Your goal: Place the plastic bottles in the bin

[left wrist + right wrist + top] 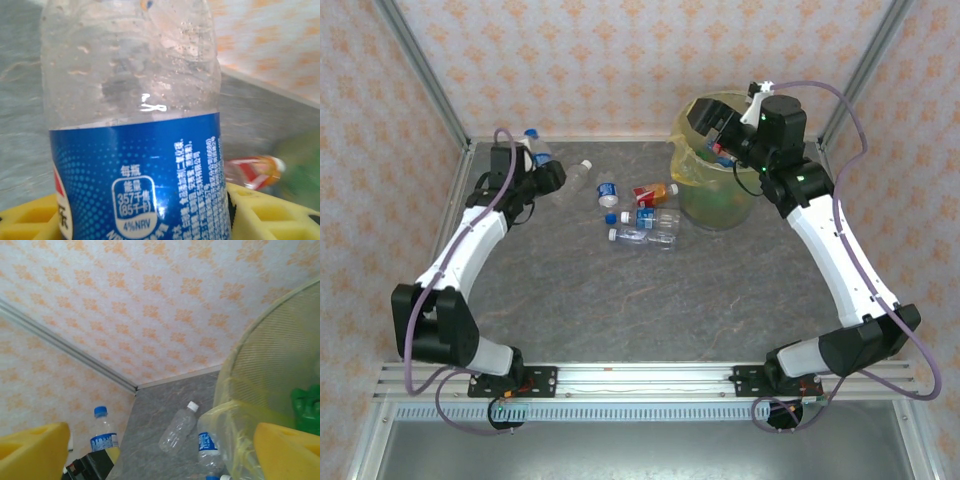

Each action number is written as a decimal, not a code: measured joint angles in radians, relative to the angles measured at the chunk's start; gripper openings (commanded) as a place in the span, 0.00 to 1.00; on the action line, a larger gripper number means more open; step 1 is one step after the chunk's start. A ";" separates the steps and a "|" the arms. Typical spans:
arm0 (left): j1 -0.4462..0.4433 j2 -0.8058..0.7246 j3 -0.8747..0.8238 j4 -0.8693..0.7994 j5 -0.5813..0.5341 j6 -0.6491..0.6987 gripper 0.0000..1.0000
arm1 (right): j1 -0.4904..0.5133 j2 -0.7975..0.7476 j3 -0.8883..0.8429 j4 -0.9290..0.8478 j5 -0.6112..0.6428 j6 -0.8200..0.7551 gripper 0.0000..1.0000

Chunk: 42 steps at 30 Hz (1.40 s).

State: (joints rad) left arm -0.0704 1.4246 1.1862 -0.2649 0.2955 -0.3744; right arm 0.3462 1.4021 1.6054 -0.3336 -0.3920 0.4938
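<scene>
My left gripper (535, 170) is shut on an upright clear bottle with a blue label and blue cap (534, 145) at the table's far left. In the left wrist view the bottle (135, 100) sits between the yellow fingers (25, 220). The right wrist view shows this bottle (103, 437) too. My right gripper (718, 128) hangs open over the yellow bin (715, 195) at the far right, nothing between its fingers (35, 450). A green bottle (307, 407) lies inside the bin (250, 355).
Loose bottles lie between gripper and bin: a clear white-capped one (576, 176), a short blue-labelled one (607, 193), a red-orange labelled one (655, 191) and two clear ones, only one of them blue-labelled. Papered walls close the back and sides.
</scene>
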 measured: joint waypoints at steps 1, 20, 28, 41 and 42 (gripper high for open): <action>-0.031 -0.021 -0.001 0.012 0.010 0.002 0.55 | 0.002 0.004 0.004 0.000 -0.014 0.008 0.85; -0.408 -0.175 0.008 0.068 0.092 0.127 0.53 | 0.243 0.234 0.314 -0.117 -0.129 -0.006 0.61; -0.435 -0.187 0.018 0.037 0.093 0.174 0.53 | 0.267 0.261 0.324 -0.164 -0.108 -0.008 0.56; -0.473 -0.187 0.039 -0.006 0.090 0.209 0.53 | 0.270 0.291 0.343 -0.195 -0.083 -0.011 0.45; -0.473 -0.187 0.042 -0.008 0.090 0.212 0.53 | 0.270 0.292 0.344 -0.196 -0.083 -0.013 0.42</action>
State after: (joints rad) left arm -0.5438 1.2381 1.2282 -0.2733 0.3855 -0.1623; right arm 0.6167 1.6943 1.9491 -0.5293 -0.4747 0.4808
